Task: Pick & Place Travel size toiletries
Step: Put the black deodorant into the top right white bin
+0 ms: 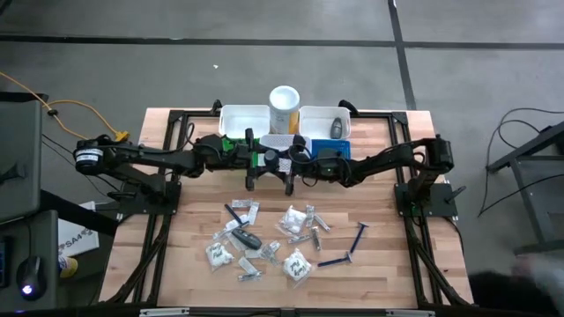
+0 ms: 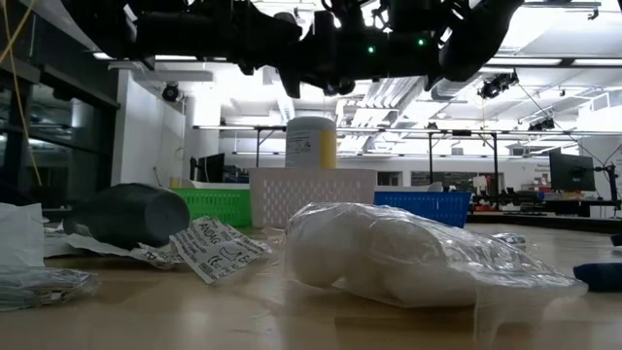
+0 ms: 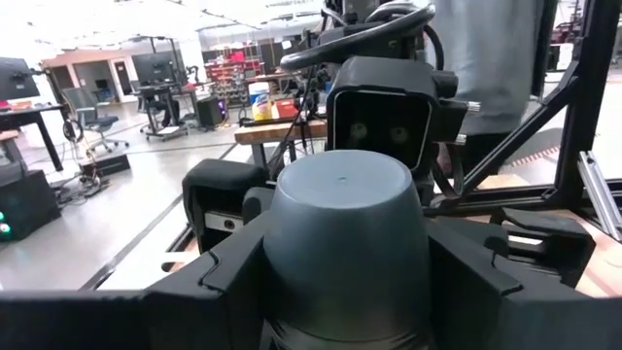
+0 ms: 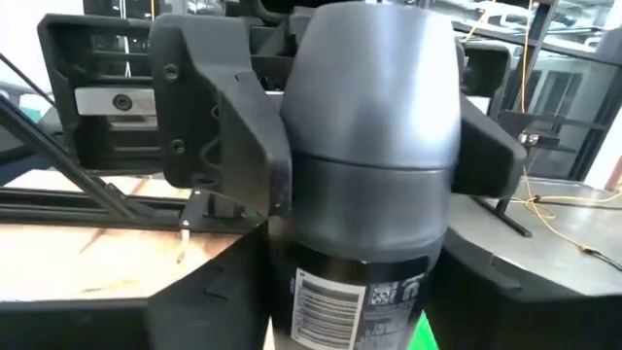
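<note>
A dark grey toiletry container [image 4: 374, 146] with a domed cap and a barcode label stands upright in the air between my two grippers. They meet over the table's far middle. My left gripper [image 1: 267, 165] comes from the left and my right gripper [image 1: 277, 165] from the right, both level and both shut on the container. In the left wrist view its cap [image 3: 342, 224] rises between my fingers. More toiletries lie on the near half: crinkly packets [image 1: 295, 220], a dark oval piece [image 1: 248, 238] and dark razor sticks [image 1: 358, 233]. My left gripper pinches the container between its two fingers [image 4: 243, 126], one on each side about where the cap meets the body [image 4: 311, 165]. It comes level from the table's left. The container stands upright, lifted clear. My right gripper has the labelled body [image 4: 292, 292] between its two fingers [image 4: 209, 292], lower than the left gripper's hold. It comes level from the table's right. The fingers lie against both sides with no gap showing.
White bins [image 1: 244, 119], a green bin [image 2: 219, 204] and a blue bin [image 2: 423, 204] line the far edge, with a tall white-and-yellow cylinder [image 1: 284, 101] between them. Grey floor lies beyond the table. Bare wood lies at the table's near right.
</note>
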